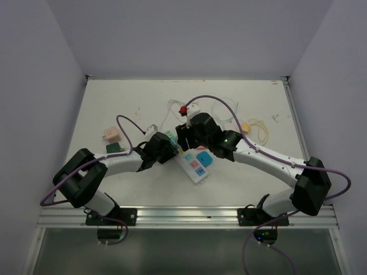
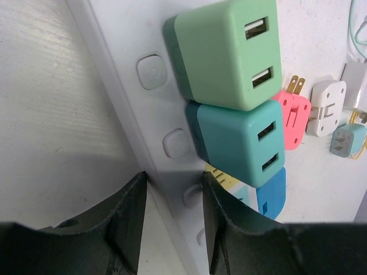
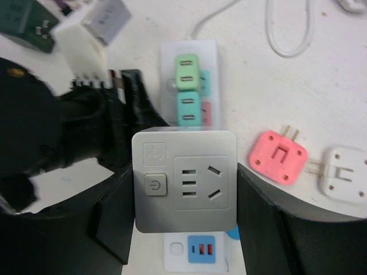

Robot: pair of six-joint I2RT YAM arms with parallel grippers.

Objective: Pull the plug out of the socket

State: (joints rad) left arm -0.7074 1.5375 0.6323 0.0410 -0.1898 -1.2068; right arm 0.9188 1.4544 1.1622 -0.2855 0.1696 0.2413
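The socket, a long white power strip point(image 1: 195, 166), lies at the table's middle. In the left wrist view my left gripper point(image 2: 173, 180) straddles the strip's point(image 2: 129, 40) long edge by its buttons, closed on it. A green cube adapter point(image 2: 221, 51) and a teal one point(image 2: 241, 140) sit plugged in beside it. My right gripper point(image 3: 184, 189) is shut on a grey square plug adapter point(image 3: 184, 180) with a power button, held high above the strip. Its prongs are out of the strip. The two grippers point(image 1: 166, 148) point(image 1: 186, 137) meet over the strip's far end.
A loose pink plug point(image 3: 278, 157) and a white plug point(image 3: 344, 175) lie right of the strip. A pink cube point(image 1: 110, 134) and a dark green one point(image 1: 113, 148) lie at the left. White cords and a yellow cable point(image 1: 258, 129) lie behind.
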